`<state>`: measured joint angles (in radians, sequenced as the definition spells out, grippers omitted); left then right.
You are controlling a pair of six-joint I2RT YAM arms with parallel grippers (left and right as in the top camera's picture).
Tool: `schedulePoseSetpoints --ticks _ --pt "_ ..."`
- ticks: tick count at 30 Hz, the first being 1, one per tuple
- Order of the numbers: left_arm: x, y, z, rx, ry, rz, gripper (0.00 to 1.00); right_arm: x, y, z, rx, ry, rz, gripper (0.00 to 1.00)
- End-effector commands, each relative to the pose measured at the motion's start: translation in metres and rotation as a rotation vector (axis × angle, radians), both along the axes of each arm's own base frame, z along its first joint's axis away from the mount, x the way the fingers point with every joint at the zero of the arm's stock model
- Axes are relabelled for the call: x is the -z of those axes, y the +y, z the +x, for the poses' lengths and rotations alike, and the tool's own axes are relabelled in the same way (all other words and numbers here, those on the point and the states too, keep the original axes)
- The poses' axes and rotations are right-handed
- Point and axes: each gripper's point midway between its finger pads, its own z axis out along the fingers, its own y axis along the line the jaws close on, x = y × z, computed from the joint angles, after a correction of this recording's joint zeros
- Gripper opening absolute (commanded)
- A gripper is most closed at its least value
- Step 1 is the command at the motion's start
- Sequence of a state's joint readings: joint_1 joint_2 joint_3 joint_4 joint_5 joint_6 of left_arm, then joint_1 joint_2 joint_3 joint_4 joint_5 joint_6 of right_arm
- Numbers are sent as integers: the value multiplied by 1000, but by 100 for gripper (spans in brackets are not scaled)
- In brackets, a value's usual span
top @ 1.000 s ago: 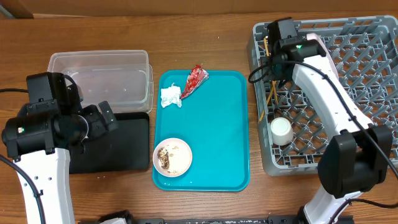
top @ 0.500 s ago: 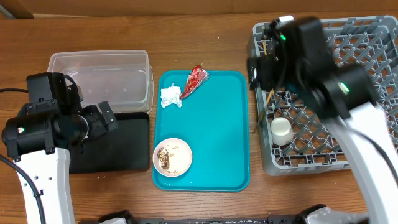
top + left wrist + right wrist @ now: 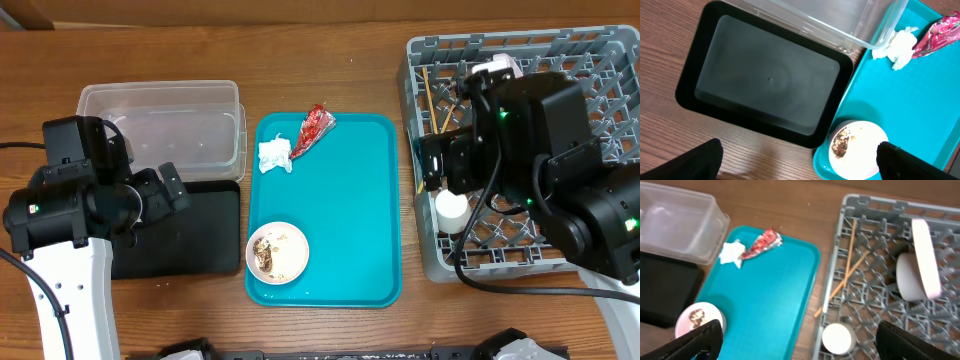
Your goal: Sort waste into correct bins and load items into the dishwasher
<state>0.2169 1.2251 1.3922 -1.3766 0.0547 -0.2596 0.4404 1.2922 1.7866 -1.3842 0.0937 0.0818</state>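
Note:
A red wrapper and a white tissue lie at the far end of the teal tray. A small white dish with grains and brown scraps sits at its near left corner. The clear tub and black tray are to the left. In the grey rack lie chopsticks, a cup, an upright plate and a bowl. My left gripper is open above the black tray. My right gripper is open and empty, high over the rack's left side.
The teal tray lies between the bins and the rack. One chopstick's end pokes out through the rack's left wall. My right arm hides much of the rack in the overhead view. Bare wooden table runs along the back.
My right arm has risen from the rack's far left corner and swung nearer, its jaws now wide apart. The chopsticks lie free in the rack. The left arm has not moved.

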Motion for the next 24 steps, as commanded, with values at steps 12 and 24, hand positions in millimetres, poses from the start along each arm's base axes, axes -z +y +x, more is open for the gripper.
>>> schedulePoseSetpoints --ticks 12,24 --pt "-3 3 1 -22 -8 7 100 -78 -68 -3 239 -361 117 100" --pt "-3 3 2 -22 -8 7 100 -47 -83 -24 269 -610 206 100"
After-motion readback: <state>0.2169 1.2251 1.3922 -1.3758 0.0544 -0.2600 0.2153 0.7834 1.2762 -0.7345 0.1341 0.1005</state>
